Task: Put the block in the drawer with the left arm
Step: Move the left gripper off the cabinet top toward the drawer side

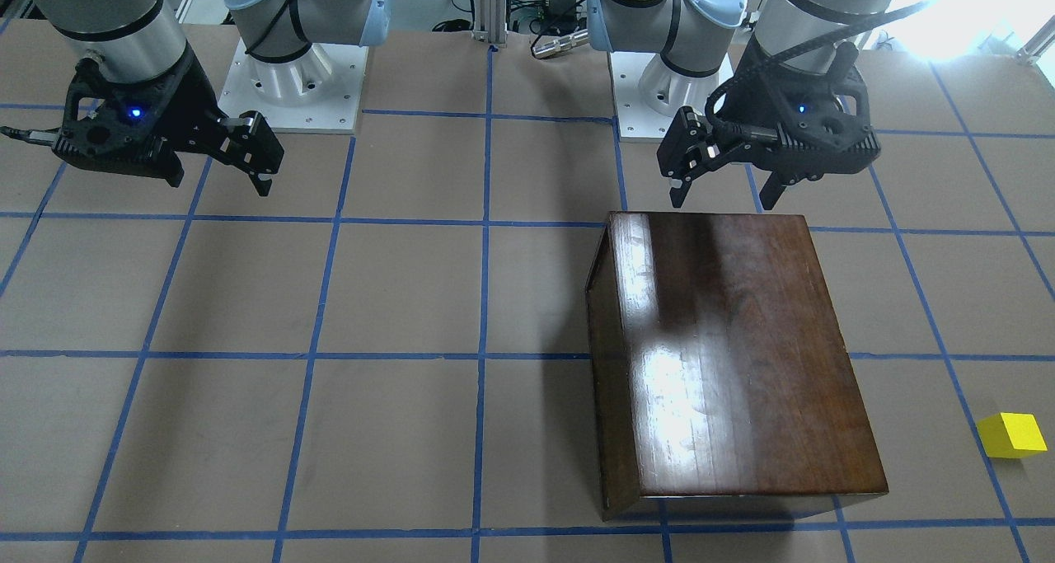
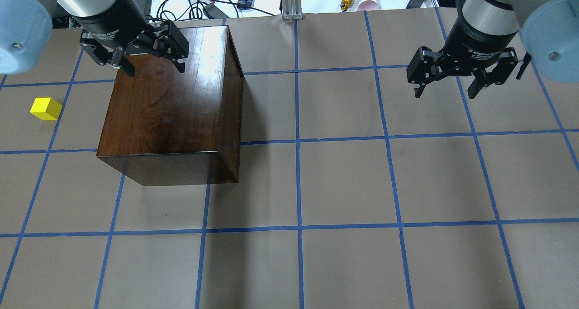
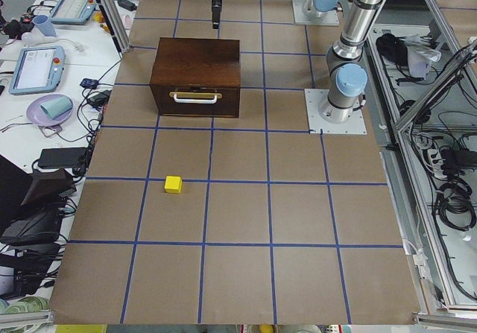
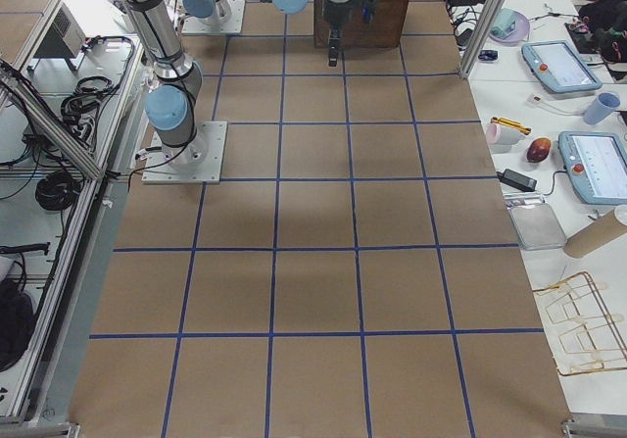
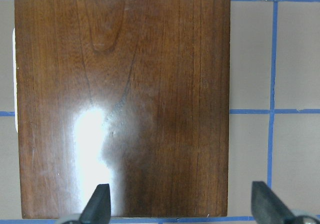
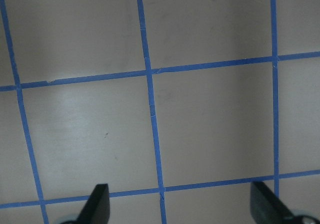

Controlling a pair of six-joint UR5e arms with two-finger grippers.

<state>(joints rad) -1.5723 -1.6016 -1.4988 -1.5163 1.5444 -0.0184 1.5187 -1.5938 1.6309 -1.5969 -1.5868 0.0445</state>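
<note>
The yellow block (image 2: 45,108) lies on the table to the left of the dark-brown wooden box (image 2: 167,105), apart from it; it also shows in the front view (image 1: 1012,435) and the left-side view (image 3: 174,185). The drawer (image 3: 195,98) is shut in the box, its front and metal pull facing the table's left end. My left gripper (image 2: 155,69) hangs open and empty above the box's top (image 5: 120,98), over the far edge as seen from overhead. My right gripper (image 2: 445,94) is open and empty above bare table on the right (image 6: 180,206).
The two arm bases (image 1: 288,77) (image 1: 659,77) stand at the robot's edge of the table. A bench with tablets, bowls and cables (image 3: 45,87) runs along the operators' side. Blue tape lines grid the brown table (image 2: 344,182).
</note>
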